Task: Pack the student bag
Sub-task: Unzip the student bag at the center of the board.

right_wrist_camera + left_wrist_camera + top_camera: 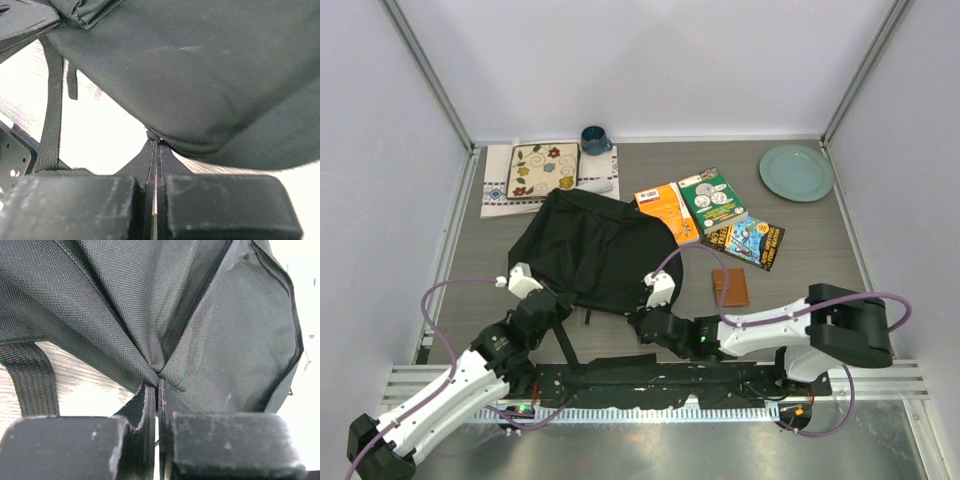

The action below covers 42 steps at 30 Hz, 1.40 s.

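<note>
A large black student bag (585, 250) lies slumped and flat on a grey wood-grain table (820, 270). Its near edge faces the robot's two arms, and a black shoulder strap (30, 375) trails from that edge toward them.

The left gripper (156, 385) meets the bag at its near left corner. Its jaws are pressed together on a pinch of the woven fabric, and creases run in to that point. The right gripper (155, 140) meets the near right edge of the bag, its jaws likewise closed on the stitched seam. With a hold at two spread points, the arms appear set to lift or pull the limp cloth apart. That would likely be to find and widen the opening, since the bag cannot stand open alone. No opening can be seen from above.

The likely contents wait to the right of the bag. An orange book (665, 208) touches the bag's far right edge. Beside it lie a green book (712, 200) and a dark picture book (745, 243). A small brown wallet (730, 287) sits just right of the bag's near side.

Further right and beyond the bag is a green plate (796, 172). Just beyond the bag's far left side, a flower-patterned tile (542, 170) rests on a white cloth (498, 190). A blue mug (594, 140) stands beside the tile.
</note>
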Available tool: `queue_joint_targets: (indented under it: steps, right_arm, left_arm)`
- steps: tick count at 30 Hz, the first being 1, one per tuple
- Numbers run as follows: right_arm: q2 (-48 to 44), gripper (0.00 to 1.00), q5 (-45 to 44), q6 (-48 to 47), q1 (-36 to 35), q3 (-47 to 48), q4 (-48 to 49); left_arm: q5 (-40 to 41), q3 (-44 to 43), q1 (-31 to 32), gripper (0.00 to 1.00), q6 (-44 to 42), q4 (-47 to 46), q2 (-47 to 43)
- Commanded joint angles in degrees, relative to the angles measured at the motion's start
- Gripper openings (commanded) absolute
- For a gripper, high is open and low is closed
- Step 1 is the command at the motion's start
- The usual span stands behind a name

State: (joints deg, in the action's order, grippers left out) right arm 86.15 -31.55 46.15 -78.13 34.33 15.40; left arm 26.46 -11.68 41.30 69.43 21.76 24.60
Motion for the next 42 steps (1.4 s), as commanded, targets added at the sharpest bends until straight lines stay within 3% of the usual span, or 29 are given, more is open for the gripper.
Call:
queue_joint_targets:
  steps: [1,5,6,7,9,10,14,20,24,27,31,32,35,42]
  right_arm:
    - [-7.21,0.0,-3.87,-1.68,0.7,-4.43,-8.18]
    - [-12.84,0.01,-3.87,-0.8,0.7,-8.3,-8.98]
    - [-14.24,0.01,-3.0,-0.54,0.7,-9.35,-8.63]
    - [-14.78,0.01,-2.12,-0.62,0.78,-9.71,-7.41]
    - [-15.31,0.0,-0.54,-0.98,0.78,-10.42,-6.0]
    - [-15.22,0.01,0.51,-0.98,0.78,-10.68,-4.69]
    - [-14.43,0.01,0.44,-0.71,0.7,-10.6,-3.88]
    - [-14.87,0.0,0.53,-1.24,0.78,-10.16,-2.48]
    - [-15.31,0.01,-0.18,-1.15,0.87,-10.07,-2.57]
    - [-16.01,0.01,-0.35,-0.54,0.87,-10.33,-2.39]
    - [-17.15,0.01,-1.93,0.69,0.87,-10.68,-3.27]
    - [-17.5,0.01,-2.11,1.04,0.87,-10.77,-3.27]
    - [-19.0,0.01,-3.16,2.09,0.87,-10.95,-4.23]
    - [-21.55,0.01,-3.17,2.63,0.78,-11.82,-4.59]
  left_arm:
    - [6.5,-4.39,0.01,0.0,-1.4,6.09,-0.25]
    - [6.59,-5.02,0.01,0.01,-4.99,6.46,-1.31]
    - [4.94,-5.1,0.01,0.1,-5.96,5.93,-1.31]
    - [3.61,-5.54,0.01,0.38,-8.76,5.14,-1.22]
    - [0.98,-6.85,0.01,0.54,-11.23,4.52,-0.78]
    - [0.27,-8.95,0.01,0.69,-12.81,4.96,-0.69]
    - [-4.91,-15.38,0.01,0.86,-22.55,7.33,0.27]
    - [-19.84,-21.18,1.06,0.96,-31.98,3.65,7.11]
    - [-19.43,-22.33,5.54,1.0,-32.61,2.77,13.1]
    - [-18.47,-21.72,8.18,1.0,-24.98,1.36,16.09]
    - [-13.91,-15.24,13.18,1.0,-3.32,-3.55,15.22]
    - [-11.71,-14.43,16.85,1.0,-0.46,-4.7,14.26]
    - [-3.1,-12.23,23.97,1.0,7.78,-6.55,14.5]
    - [3.94,-7.23,28.22,1.0,18.54,-13.39,20.04]
